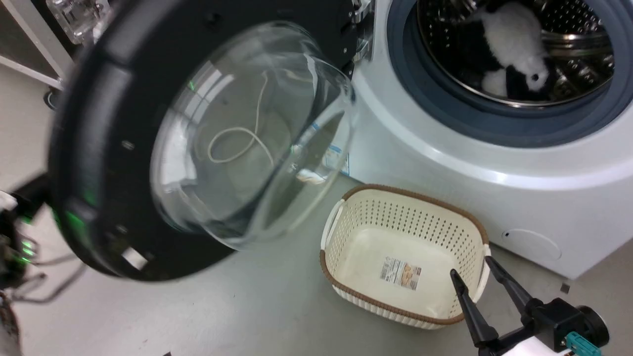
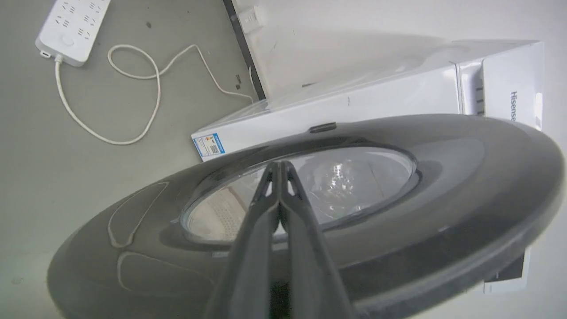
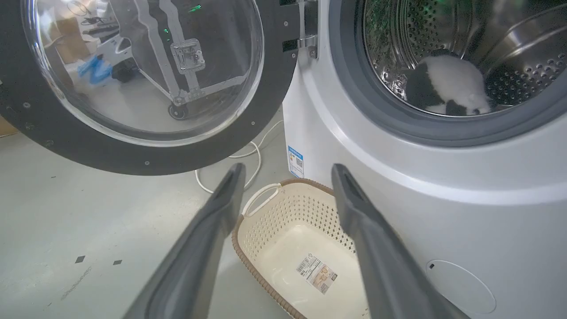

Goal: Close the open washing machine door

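Observation:
The round glossy black washing machine door point(image 1: 113, 148) stands swung out to the left, its clear glass bowl point(image 1: 257, 133) bulging toward me and its hinge point(image 1: 360, 29) at the upper right edge. The white washing machine point(image 1: 445, 163) shows its steel drum point(image 1: 568, 34) and grey gasket. My left gripper point(image 2: 280, 165) is shut, its fingers lying against the door's outer face point(image 2: 443, 177) at the window rim. Over the basket near the lower right, my right gripper point(image 1: 472, 271) hangs open and empty; in the right wrist view its fingers point(image 3: 221, 208) frame the basket, with the door point(image 3: 141, 150) at upper left.
A black and white plush toy point(image 1: 514, 44) lies in the drum. A cream perforated laundry basket point(image 1: 346, 217) stands on the grey floor before the machine. A white power strip point(image 2: 73, 26) and its looped cord lie on the floor behind the door.

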Tool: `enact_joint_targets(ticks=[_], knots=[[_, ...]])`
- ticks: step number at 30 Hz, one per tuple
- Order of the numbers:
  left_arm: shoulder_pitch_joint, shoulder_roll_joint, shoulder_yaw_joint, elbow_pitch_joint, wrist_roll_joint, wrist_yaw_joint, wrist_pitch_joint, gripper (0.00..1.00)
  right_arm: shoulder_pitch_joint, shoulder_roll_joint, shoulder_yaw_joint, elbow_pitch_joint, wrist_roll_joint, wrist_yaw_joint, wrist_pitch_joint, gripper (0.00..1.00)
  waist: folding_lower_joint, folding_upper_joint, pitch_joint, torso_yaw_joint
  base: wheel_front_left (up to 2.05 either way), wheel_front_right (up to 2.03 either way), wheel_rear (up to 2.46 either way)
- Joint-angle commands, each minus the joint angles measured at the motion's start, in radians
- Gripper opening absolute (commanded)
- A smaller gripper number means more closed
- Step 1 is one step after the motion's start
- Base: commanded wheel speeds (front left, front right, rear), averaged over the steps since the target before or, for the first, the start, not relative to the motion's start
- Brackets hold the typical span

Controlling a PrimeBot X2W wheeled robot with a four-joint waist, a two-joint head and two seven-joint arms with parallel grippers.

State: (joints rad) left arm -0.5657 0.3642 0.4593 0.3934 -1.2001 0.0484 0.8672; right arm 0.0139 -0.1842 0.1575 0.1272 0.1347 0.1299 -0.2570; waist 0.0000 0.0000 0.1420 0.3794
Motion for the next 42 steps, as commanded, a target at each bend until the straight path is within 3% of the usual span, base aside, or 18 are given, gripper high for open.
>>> enact_joint_targets(ticks=[1,6,8,10,11,12,15,19,26,36,37,38,42], knots=[[0.049,-0.034,-0.017,-0.041,-0.039,-0.01,0.064,0.0,-0.006,0.015,-0.009,0.006,0.006,0.001,-0.005,1.0,0.0,0.0,-0.023,-0.002,0.0,0.0,0.0],[0.134,-0.076,-0.033,-0.14,-0.093,-0.006,0.161,0.0,-0.003,0.046,-0.042,0.014,0.001,0.001,-0.005,1.0,0.0,0.0,-0.063,-0.014,0.0,0.0,0.0],[0.191,-0.104,-0.047,-0.198,-0.107,-0.001,0.195,0.0,0.0,0.064,-0.067,0.017,-0.007,0.001,-0.005,1.0,0.0,0.0,-0.082,-0.025,0.0,0.0,0.0],[0.285,-0.171,-0.081,-0.298,-0.126,0.003,0.232,0.0,0.003,0.088,-0.103,0.022,-0.018,0.001,-0.005,1.0,0.0,0.0,-0.106,-0.047,0.0,0.0,0.0],[0.285,-0.171,-0.081,-0.298,-0.126,0.003,0.232,0.0,0.003,0.088,-0.103,0.022,-0.018,0.001,-0.005,1.0,0.0,0.0,-0.106,-0.047,0.0,0.0,0.0],[0.353,-0.225,-0.119,-0.374,-0.132,0.015,0.257,0.0,0.007,0.102,-0.13,0.022,-0.019,0.001,-0.005,1.0,0.0,0.0,-0.115,-0.064,0.0,0.0,0.0],[0.445,-0.276,-0.191,-0.466,-0.131,0.018,0.276,0.0,0.011,0.116,-0.163,0.024,-0.023,0.001,-0.005,1.0,0.0,0.0,-0.117,-0.09,0.0,0.0,0.0],[0.506,-0.305,-0.267,-0.525,-0.159,0.03,0.258,0.0,0.011,0.121,-0.181,0.025,-0.035,0.001,-0.005,1.0,0.0,0.0,-0.105,-0.124,0.0,0.0,0.0],[0.543,-0.314,-0.495,-0.542,-0.349,0.028,0.057,0.0,-0.011,0.127,-0.23,0.022,-0.045,0.001,-0.005,1.0,0.0,0.0,-0.05,-0.242,0.0,0.0,0.0],[0.387,-0.314,-0.73,-0.385,-0.53,-0.064,-0.276,0.0,-0.057,0.121,-0.27,0.019,-0.043,0.001,-0.005,1.0,0.0,0.0,0.041,-0.479,0.0,0.0,0.0],[0.362,-0.314,-0.744,-0.363,-0.547,-0.076,-0.306,0.0,-0.061,0.121,-0.271,0.02,-0.041,0.001,-0.005,1.0,0.0,0.0,0.052,-0.505,0.0,0.0,0.0],[0.282,-0.314,-0.781,-0.296,-0.582,-0.111,-0.394,0.0,-0.072,0.123,-0.267,0.021,-0.034,0.001,-0.005,1.0,0.0,0.0,0.084,-0.578,0.0,0.0,0.0],[0.164,-0.314,-0.819,-0.204,-0.612,-0.145,-0.52,0.0,-0.083,0.126,-0.27,0.024,-0.019,0.001,-0.005,1.0,0.0,0.0,0.123,-0.653,0.0,0.0,0.0]])
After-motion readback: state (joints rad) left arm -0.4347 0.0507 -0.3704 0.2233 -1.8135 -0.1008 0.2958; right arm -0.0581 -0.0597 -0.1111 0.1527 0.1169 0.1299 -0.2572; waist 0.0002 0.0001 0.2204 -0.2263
